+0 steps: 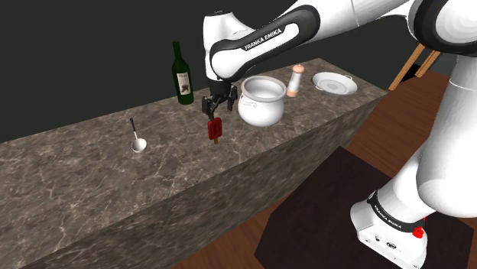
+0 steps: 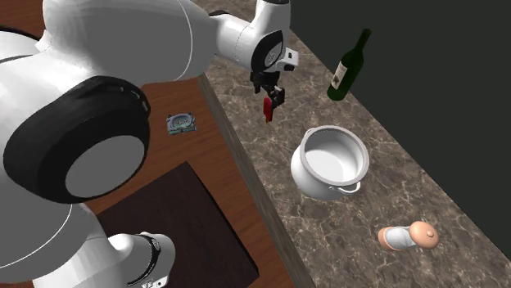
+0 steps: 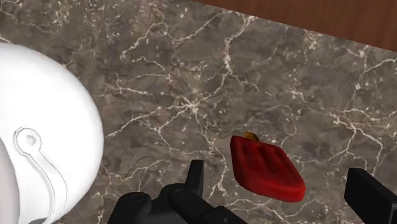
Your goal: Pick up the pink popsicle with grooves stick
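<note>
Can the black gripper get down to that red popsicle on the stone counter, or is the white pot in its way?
Probably yes. The gripper hangs open above the red popsicle, which stands upright on the counter. Nothing covers it, and the white pot stands to one side, apart from it.

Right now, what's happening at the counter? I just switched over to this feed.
The Franka arm is going for the red popsicle, which appears to stand upright on the marble counter. Its gripper hangs just over the popsicle with the fingers apart on either side, not clasping it, so nothing is picked up yet. A white pot stands close by, and a green bottle is near the wall.
</note>
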Available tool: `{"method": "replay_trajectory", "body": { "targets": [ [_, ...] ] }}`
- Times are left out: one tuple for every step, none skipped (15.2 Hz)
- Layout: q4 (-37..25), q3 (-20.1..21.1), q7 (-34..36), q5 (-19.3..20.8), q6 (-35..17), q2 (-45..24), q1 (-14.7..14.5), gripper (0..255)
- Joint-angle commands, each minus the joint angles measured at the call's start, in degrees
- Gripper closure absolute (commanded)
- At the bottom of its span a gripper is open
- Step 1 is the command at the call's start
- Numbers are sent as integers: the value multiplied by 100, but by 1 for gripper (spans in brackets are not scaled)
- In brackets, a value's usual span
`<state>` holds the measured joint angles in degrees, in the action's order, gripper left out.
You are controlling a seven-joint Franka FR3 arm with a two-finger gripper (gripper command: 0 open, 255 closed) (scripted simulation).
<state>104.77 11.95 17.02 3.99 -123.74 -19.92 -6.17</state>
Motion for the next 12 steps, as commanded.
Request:
{"method": "replay_trajectory", "body": {
  "targets": [
    [-501, -30, 35, 114, 44, -520, -72, 0],
    [-737, -42, 60, 162, 71, -761, -120, 0],
    [-740, -45, 60, 161, 71, -764, -123, 0],
    [-718, -50, 65, 170, 11, -802, -126, 0],
    [-696, -55, 70, 179, -49, -841, -129, 0],
    [-674, -61, 75, 189, -109, -880, -133, 0],
    [-655, -66, 81, 199, -168, -920, -136, 0],
    [-640, -72, 86, 209, -225, -963, -140, 0],
    [-624, -78, 92, 219, -283, -1006, -144, 0],
    [-602, -88, 101, 235, -373, -1074, -151, 0],
    [-601, -88, 101, 234, -374, -1074, -151, 0],
    [-601, -88, 101, 235, -373, -1074, -151, 0]
  ]
}}
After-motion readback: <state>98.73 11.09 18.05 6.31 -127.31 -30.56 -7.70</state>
